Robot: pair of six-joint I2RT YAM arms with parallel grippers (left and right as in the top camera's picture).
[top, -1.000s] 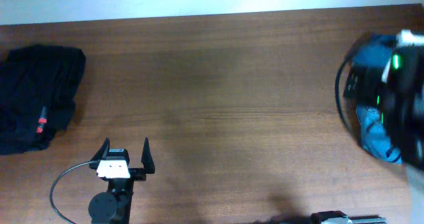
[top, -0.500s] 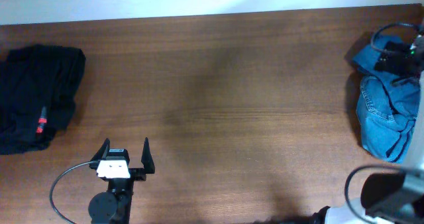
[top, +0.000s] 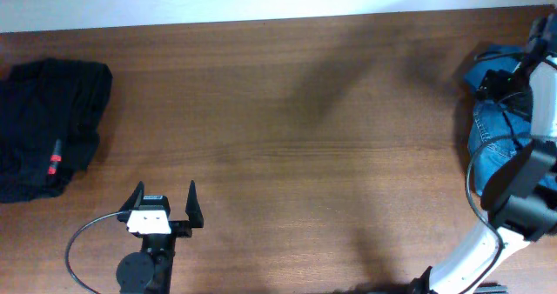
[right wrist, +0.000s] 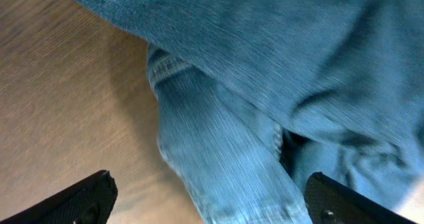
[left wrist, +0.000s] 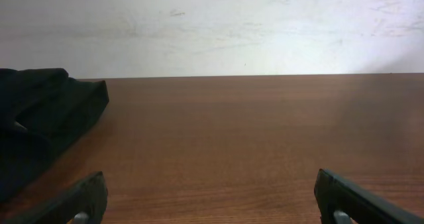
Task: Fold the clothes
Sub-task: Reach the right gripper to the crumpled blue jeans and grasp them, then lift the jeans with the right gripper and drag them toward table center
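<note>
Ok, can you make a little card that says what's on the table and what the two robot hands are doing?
jeans: blue, crumpled heap at the table's right edge, not folded
black garment: bunched at the left edge, small red tag
left gripper: open, above bare wood, holding nothing
right gripper: open, right over the jeans, nothing gripped

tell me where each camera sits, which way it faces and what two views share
Overhead: above the table, looking straight down; black garment at picture left, jeans at picture right; open left gripper and right arm show.
Left wrist: low over the table, facing the wall; its own open fingers show at the bottom corners.
Right wrist: close above the jeans, looking down; open right gripper at the bottom corners.
Shared: overhead and left wrist show the black garment; overhead and right wrist, the jeans.
</note>
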